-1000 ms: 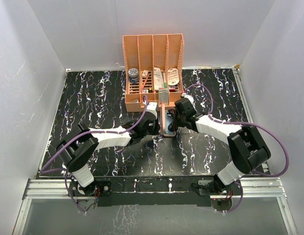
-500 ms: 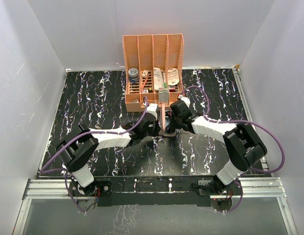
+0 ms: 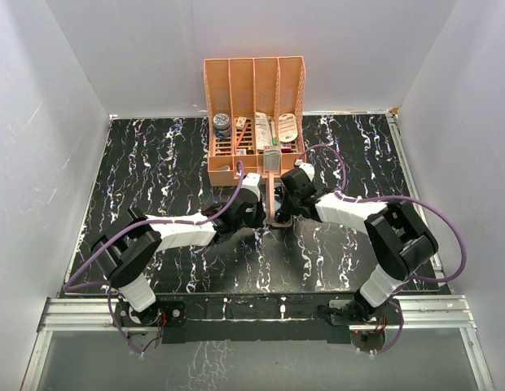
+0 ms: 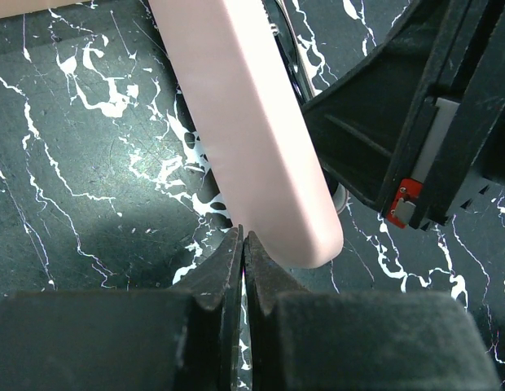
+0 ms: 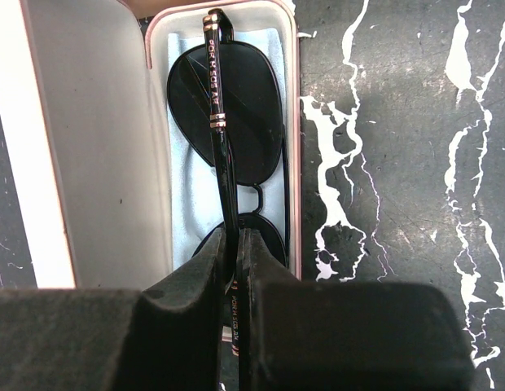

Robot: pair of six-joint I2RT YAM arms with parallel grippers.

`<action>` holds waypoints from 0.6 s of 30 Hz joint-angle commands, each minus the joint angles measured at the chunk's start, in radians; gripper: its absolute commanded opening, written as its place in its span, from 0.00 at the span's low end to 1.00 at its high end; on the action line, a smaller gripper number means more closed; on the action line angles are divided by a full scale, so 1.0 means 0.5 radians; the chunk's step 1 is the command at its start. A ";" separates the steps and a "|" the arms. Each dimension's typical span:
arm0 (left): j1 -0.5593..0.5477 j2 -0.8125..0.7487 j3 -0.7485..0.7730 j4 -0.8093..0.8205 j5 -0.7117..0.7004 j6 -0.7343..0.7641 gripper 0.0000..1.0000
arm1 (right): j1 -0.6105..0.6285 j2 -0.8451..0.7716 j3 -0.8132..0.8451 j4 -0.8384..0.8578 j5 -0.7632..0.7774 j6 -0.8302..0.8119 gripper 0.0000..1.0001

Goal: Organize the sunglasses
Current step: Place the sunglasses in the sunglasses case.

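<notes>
I'm looking into a lab test booth: plain white panels (image 3: 49,122) box in a black marbled bench (image 3: 155,163), and the left arm (image 3: 179,232) and right arm (image 3: 350,212) are bolted to an aluminium rail (image 3: 81,307) at its edge.
</notes>
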 commanded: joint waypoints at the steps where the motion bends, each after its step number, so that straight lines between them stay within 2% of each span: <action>1: -0.014 -0.098 -0.018 0.012 -0.003 -0.001 0.00 | 0.015 0.014 0.058 0.148 0.056 0.030 0.00; 18: -0.017 -0.103 -0.025 0.010 -0.004 -0.005 0.00 | 0.019 0.068 -0.042 0.223 0.062 0.046 0.00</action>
